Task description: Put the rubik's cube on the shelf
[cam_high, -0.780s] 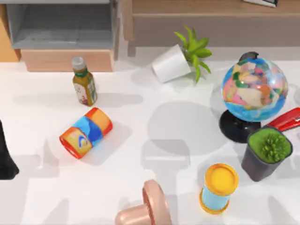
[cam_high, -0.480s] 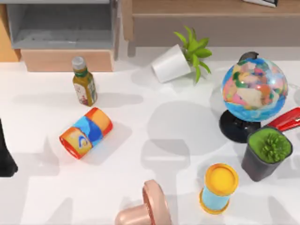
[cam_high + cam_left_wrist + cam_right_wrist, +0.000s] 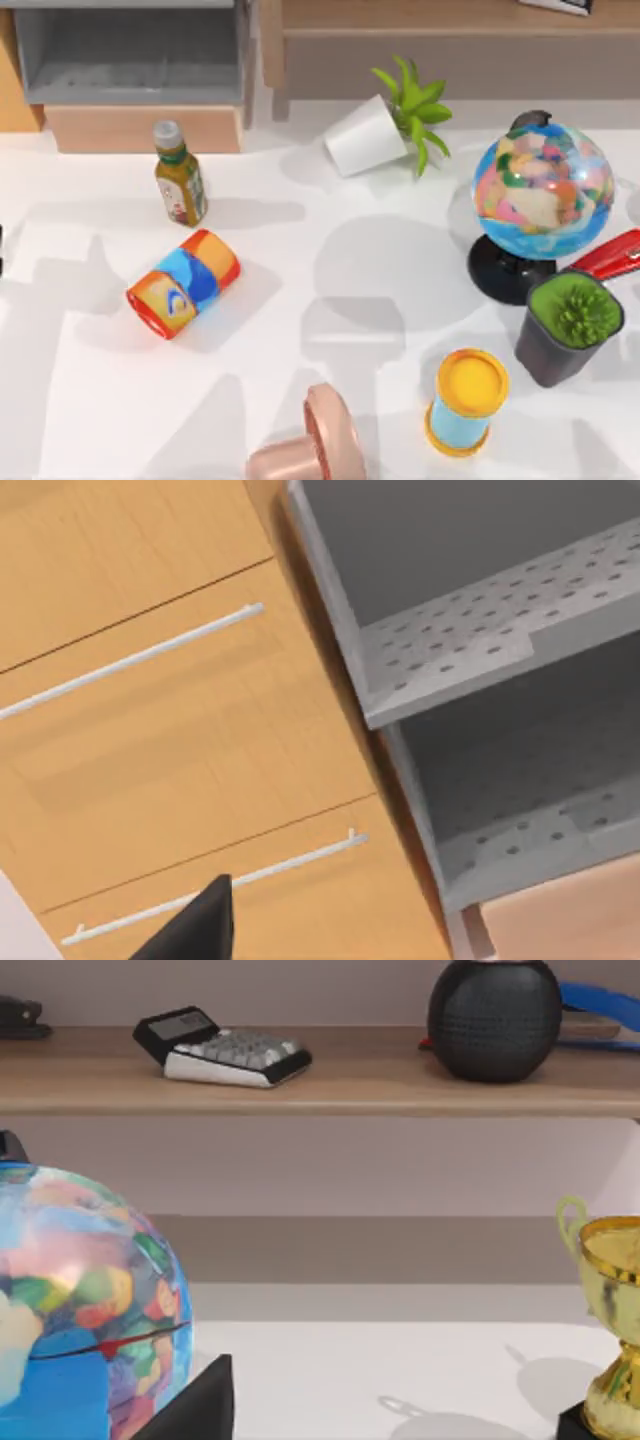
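One shelf (image 3: 420, 14), long axis left-right.

Lighting: bright and even, with soft grey shadows on the white table (image 3: 330, 250); the globe (image 3: 543, 190) and can (image 3: 183, 283) throw theirs toward the top view's left, and broad angular shadows lie along the near edge. Glare: a mild sheen on the globe; elsewhere matte. Focus: uniformly soft edges in all three views, without visible edge distortion; the trophy (image 3: 612, 1310) casts a faint shadow.
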Robot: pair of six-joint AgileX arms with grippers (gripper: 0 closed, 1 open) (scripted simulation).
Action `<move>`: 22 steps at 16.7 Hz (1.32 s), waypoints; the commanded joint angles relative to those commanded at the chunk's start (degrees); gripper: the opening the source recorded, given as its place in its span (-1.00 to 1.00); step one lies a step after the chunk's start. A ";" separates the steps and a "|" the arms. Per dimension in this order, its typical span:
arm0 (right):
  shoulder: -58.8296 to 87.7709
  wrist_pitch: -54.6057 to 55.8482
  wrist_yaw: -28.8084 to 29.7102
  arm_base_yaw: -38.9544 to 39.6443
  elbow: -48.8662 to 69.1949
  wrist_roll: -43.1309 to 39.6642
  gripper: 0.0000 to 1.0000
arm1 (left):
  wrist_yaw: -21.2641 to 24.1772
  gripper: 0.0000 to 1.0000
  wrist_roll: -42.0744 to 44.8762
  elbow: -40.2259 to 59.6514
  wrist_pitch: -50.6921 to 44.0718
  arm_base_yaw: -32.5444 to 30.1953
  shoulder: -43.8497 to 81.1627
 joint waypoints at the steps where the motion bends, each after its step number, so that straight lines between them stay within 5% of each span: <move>1: 0.00 0.00 0.00 0.00 0.00 0.00 1.00 | 1.07 1.00 3.62 2.53 2.70 0.95 5.23; 14: 0.00 0.00 0.00 0.00 0.00 0.00 1.00 | 15.56 1.00 52.65 36.53 39.07 13.89 75.83; 22: 0.00 0.00 0.00 0.00 0.00 0.00 1.00 | 19.76 1.00 67.41 46.65 49.89 17.89 96.87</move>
